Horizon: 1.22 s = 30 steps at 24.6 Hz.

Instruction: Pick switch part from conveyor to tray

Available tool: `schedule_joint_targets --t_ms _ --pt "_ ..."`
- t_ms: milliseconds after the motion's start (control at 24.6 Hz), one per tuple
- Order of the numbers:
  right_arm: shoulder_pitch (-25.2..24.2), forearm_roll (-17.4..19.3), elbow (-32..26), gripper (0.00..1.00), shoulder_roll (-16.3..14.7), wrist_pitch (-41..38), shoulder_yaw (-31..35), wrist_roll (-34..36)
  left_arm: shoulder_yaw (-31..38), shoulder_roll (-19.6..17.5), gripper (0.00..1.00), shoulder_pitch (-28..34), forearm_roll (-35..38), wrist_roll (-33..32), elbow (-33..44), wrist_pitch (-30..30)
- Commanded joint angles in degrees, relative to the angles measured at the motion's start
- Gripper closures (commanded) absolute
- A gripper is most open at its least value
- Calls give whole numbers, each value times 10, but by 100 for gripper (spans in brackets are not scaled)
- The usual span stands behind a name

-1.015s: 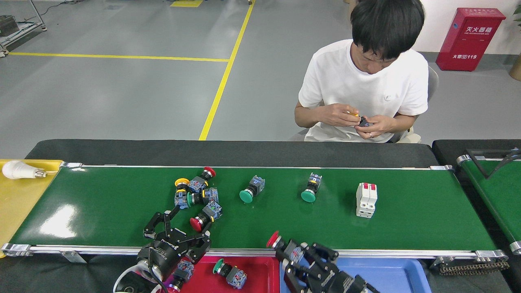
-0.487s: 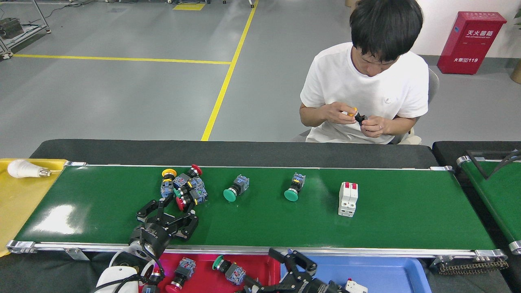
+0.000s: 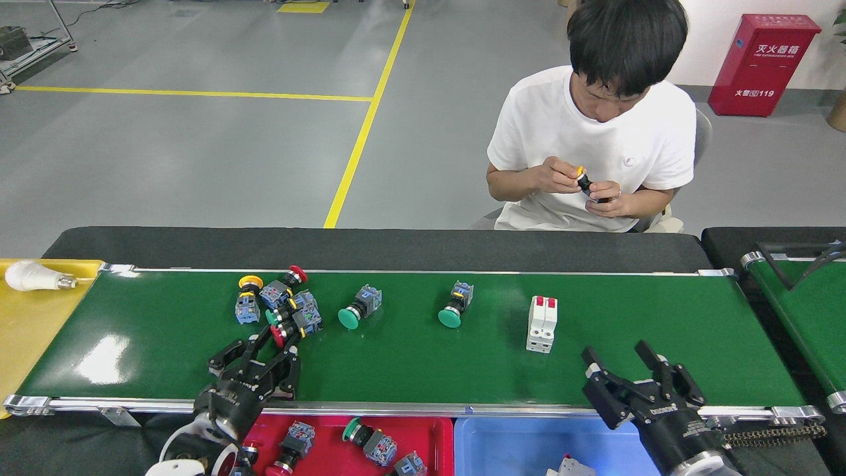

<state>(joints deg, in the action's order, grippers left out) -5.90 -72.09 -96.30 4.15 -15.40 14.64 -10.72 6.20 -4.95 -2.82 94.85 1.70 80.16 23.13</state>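
The long shiny dark-green conveyor [image 3: 410, 370] with silver rails runs across the middle of the frame. Behind it, at the upper right, a person in a white shirt [image 3: 595, 132] sits and holds a small part in both hands. At the bottom, a red plastic tray [image 3: 433, 430] holds a few switch parts, and a blue plastic tray [image 3: 502, 443] sits just to its right.

My left tool [image 3: 261, 347] is at the lower left, spread wide over the belt, holding nothing. Just above it lies a pile of small switch parts with red, yellow and green caps [image 3: 277, 304]. My right tool [image 3: 621, 360] is at the lower right, also spread wide and holding nothing.

On the belt's middle lie a white breaker switch with red tabs [image 3: 542, 324] and two green-capped push-button switches [image 3: 357, 309] [image 3: 455, 307].
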Motion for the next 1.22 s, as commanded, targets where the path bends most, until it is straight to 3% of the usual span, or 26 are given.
schedule_joint_targets --t_ms 0,244,365,487,528,568,649,690,812,974,1177 --pt "-3 -24 -8 4 -1 32 -1 47 4 -12 98 22 -18 1 50 7" --pt "30 -39 8 4 5 52 -113 47 6 -22 98 185 -30 30 199 13" --pt "70 -59 62 4 4 127 -199 46 -3 -23 97 248 -27 56 215 14" --pt "132 -61 145 3 4 189 -262 47 -30 -51 91 276 -2 89 215 14" --pt "153 -59 170 3 6 199 -274 48 -44 -61 77 277 6 99 215 14" --pt "172 -58 192 3 10 204 -281 50 -51 -63 55 276 7 105 215 13" --pt "194 -58 227 4 24 204 -287 51 -54 -62 30 274 6 108 215 14" --pt "203 -59 243 4 32 204 -289 52 -54 -62 0 273 6 108 215 14" --pt "226 -56 271 12 35 200 -294 52 -44 -45 0 267 2 108 214 12" --pt "266 -54 302 11 51 201 -295 52 38 -22 0 251 -44 93 209 12" --pt "306 -46 370 12 52 200 -323 57 115 -27 0 206 -150 -3 157 11"
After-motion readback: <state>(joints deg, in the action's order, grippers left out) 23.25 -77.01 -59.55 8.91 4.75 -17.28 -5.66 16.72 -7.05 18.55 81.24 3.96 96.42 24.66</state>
